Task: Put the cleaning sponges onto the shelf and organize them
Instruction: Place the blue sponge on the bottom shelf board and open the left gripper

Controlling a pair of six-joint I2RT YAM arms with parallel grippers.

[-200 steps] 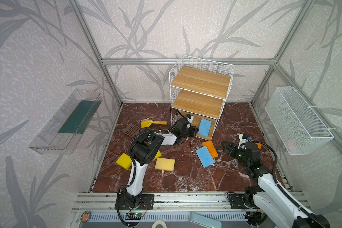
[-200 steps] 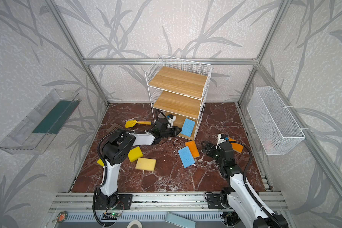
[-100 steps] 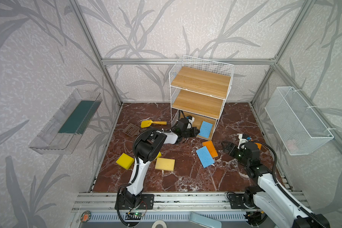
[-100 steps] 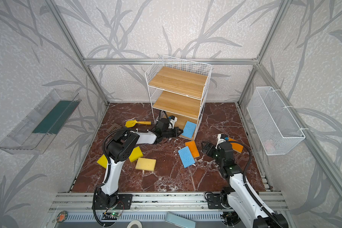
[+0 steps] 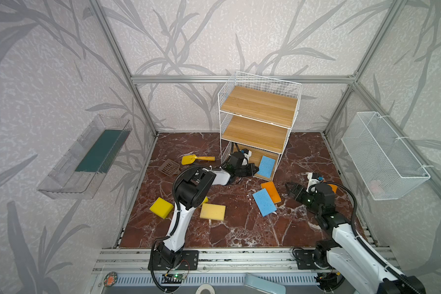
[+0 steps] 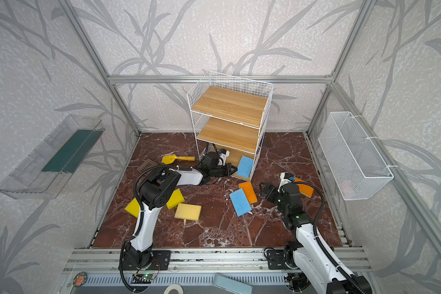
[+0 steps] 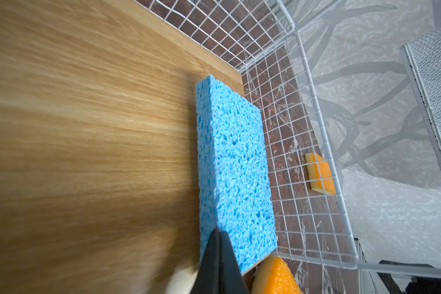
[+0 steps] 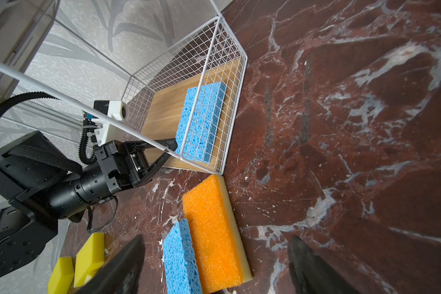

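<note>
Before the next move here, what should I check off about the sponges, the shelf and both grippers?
1. The blue sponge lies flat on the shelf's bottom board: ok.
2. The left gripper is shut, holding nothing: ok; touching that sponge: cannot tell.
3. The right gripper is open, pointed at the second blue sponge and orange sponge: ok.
4. The top board is bare: ok.
5. All sponges shelved: not ok; yellow sponges lie on the floor too.

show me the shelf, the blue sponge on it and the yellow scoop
shelf (image 5: 260, 104): in a top view, bare top board
blue sponge (image 5: 266, 166) on it: in a top view, its face
yellow scoop (image 5: 188, 159): in a top view, its blade
</note>
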